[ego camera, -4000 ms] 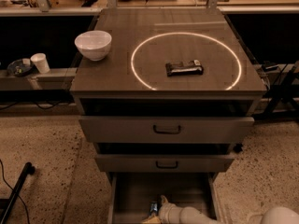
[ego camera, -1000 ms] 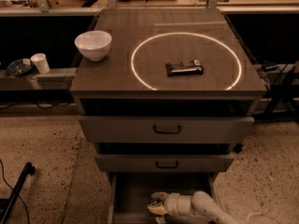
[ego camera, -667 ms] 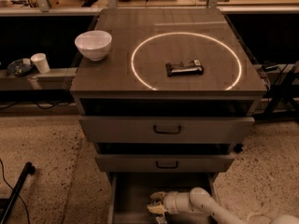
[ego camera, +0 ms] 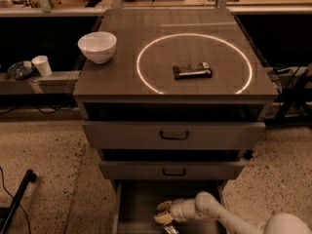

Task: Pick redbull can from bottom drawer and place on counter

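The end effector (ego camera: 164, 212) is lowered into the open bottom drawer (ego camera: 127, 206), reached in from the right; whether it is spread or pressed together cannot be told. The can (ego camera: 169, 227) is seen just beside it, nearer. On the worktop (ego camera: 117, 77), a wrapped bar (ego camera: 192, 71) is ringed and a bowl (ego camera: 97, 46) is set far left.

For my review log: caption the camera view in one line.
Gripper in the open bottom drawer at the redbull can; wrapped bar on counter.
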Tool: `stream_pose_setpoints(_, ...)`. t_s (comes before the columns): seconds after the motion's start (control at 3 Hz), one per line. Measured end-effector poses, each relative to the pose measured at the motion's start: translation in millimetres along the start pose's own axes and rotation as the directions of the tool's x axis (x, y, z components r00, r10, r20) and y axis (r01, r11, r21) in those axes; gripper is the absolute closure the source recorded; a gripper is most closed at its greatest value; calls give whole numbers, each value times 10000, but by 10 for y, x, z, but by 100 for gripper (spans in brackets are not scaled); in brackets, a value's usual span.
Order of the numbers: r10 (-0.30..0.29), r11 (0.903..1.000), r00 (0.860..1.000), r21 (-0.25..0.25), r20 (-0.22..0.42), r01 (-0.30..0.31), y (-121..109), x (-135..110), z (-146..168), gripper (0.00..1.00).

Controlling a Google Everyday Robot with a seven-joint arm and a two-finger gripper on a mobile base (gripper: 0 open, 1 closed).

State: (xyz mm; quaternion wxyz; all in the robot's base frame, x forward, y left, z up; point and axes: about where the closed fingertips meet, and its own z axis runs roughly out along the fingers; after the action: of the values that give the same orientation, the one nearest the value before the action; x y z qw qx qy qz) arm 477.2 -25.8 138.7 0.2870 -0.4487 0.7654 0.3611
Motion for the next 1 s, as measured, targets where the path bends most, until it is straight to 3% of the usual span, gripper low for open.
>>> stream_pose_setpoints(1.0,0,10000,10000,-2,0,0,1,0,1,27)
